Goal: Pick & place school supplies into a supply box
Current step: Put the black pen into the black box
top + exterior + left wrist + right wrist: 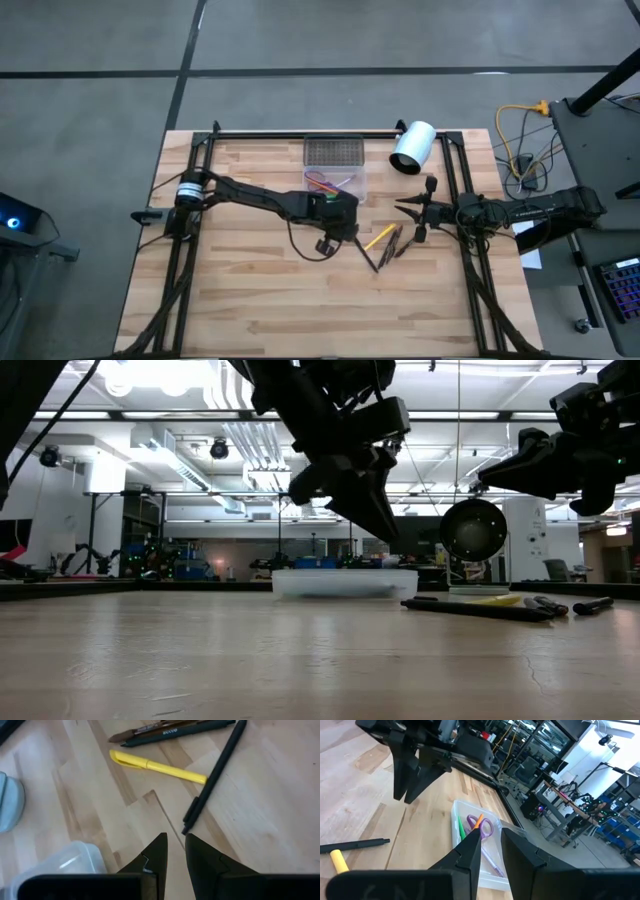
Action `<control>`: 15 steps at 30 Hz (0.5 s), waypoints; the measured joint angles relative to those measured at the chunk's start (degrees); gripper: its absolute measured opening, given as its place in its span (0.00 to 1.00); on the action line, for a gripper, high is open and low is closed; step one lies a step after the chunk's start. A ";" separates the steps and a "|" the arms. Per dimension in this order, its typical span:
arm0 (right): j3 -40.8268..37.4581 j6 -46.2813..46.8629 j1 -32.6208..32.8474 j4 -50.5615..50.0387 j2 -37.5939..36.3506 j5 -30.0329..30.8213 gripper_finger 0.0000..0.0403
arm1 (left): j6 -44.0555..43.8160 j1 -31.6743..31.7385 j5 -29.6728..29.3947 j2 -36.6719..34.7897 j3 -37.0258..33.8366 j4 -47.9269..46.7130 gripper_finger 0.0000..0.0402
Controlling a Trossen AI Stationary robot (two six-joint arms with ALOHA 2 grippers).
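1. The left end effector [348, 232] hangs above the wooden bench [250, 300] near its middle; its fingers [155, 857] stand a narrow gap apart with nothing between them.
2. Just beside this end effector, on the side toward the bench's back rail, sits the supply box [335, 172], a clear plastic tray with a dark mesh-patterned part at its far end.
3. Inside the box lie the purple-handled scissors [481, 825], a green pen [461, 829] and an orange stick [479, 822], seen past the right arm's fingers.
4. Ahead of the left end effector's tips, on the bare bench, a black pen [215, 775] lies closest, with the yellow pencil [157, 766] just beyond it and touching it near one end.
5. Farther still from those tips, two dark pens [172, 730] lie side by side.
6. The right end effector [402, 207] is raised over the bench's right part, pointing toward the left end effector; its fingers [470, 847] are likewise only slightly parted and empty.
7. The loose pens lie between the two end effectors, nearer the front edge.
8. A white cylinder [412, 146] with a dark opening lies behind the right end effector, beside the box.
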 joint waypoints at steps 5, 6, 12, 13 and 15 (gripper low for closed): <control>0.00 0.04 0.00 0.00 0.00 0.02 0.17 | -0.81 0.00 1.72 -0.67 -0.17 -1.20 0.13; 0.02 0.04 0.00 0.00 0.00 0.02 0.17 | -0.81 0.00 2.40 -0.90 -0.41 -1.17 0.13; 0.01 0.00 0.00 0.01 -0.02 0.00 0.17 | -1.13 -0.02 3.18 -2.33 -2.94 -1.16 0.13; 0.00 0.04 -0.01 0.01 -0.01 0.02 0.17 | -1.37 -0.02 3.22 -2.68 -3.47 -1.16 0.13; 0.00 0.00 -0.02 0.00 0.00 0.00 0.17 | -1.99 -0.02 3.28 -3.46 -4.53 -1.11 0.13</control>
